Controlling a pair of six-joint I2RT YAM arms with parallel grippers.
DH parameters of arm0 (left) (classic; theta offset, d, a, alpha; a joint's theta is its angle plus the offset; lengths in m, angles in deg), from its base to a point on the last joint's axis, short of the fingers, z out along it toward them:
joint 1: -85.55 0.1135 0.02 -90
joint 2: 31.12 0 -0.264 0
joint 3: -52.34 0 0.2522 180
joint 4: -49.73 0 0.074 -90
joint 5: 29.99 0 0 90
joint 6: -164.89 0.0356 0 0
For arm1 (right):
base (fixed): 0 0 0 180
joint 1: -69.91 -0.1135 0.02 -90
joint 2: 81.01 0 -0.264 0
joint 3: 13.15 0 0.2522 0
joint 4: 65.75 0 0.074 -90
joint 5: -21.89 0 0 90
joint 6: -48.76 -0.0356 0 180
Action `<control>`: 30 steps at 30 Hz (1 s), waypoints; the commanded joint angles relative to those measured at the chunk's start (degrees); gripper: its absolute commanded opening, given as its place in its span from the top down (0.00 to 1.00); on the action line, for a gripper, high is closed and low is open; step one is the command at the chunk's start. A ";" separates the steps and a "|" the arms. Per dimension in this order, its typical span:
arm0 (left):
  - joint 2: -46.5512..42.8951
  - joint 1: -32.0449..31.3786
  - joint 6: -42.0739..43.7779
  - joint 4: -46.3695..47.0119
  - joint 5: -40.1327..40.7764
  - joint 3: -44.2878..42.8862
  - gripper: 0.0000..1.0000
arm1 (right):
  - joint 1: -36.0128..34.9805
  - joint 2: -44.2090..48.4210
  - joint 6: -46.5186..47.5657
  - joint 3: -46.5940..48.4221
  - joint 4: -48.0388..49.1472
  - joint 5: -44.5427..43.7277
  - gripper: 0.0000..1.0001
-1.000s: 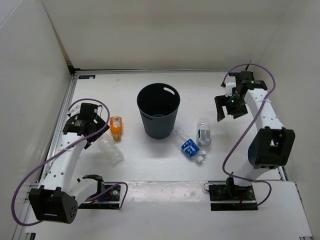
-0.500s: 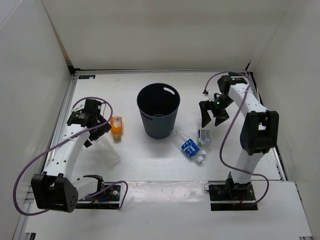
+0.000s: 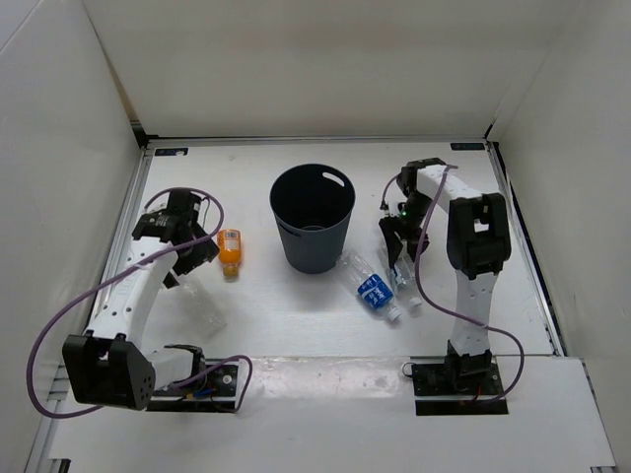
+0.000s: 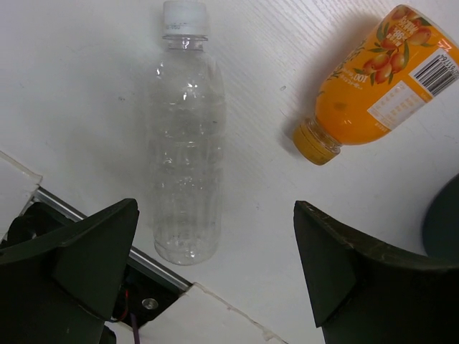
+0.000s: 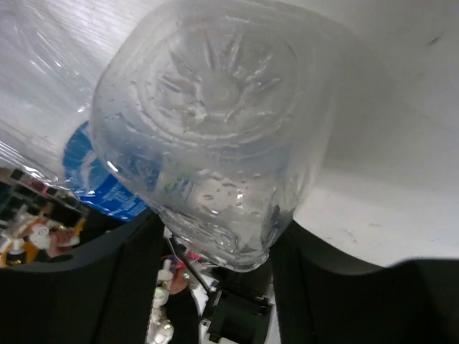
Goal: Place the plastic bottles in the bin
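Hidden or unclear:
- Top view: right claw [image 3: 394, 246] and its arm cover most of the fourth bottle [image 3: 406, 288], just right of the bin [image 3: 314, 248]. Its label is unreadable.
- Right wrist view: that bottle's ribbed base fills the frame. The dark fingers [image 5: 140, 279] press against both its sides, so the claw is closed on it. It appears to lie on the tabletop [image 3: 296, 320].
- Blue bottle [image 3: 373, 289] lies right of the bin and touches the fourth bottle. In the wrist view only a scrap of its label shows.
- Clear bottle [image 4: 185, 143] lies left of the bin, half hidden under the left arm from above and whole in the left wrist view.
- Orange bottle [image 4: 373, 79] lies left of the bin, nearer to it than the clear one. Its far end is cut off in the wrist view.

Changes:
- A second ago the right claw hung wide, well right of the bin and clear of every bottle.
- Left claw [image 3: 194, 264] stays wide and has hardly moved.
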 commanded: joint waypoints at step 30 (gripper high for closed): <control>0.01 -0.99 -2.40 5.53 10.63 -6.42 0.00 | 11.15 17.18 -12.69 47.91 22.09 33.11 1.00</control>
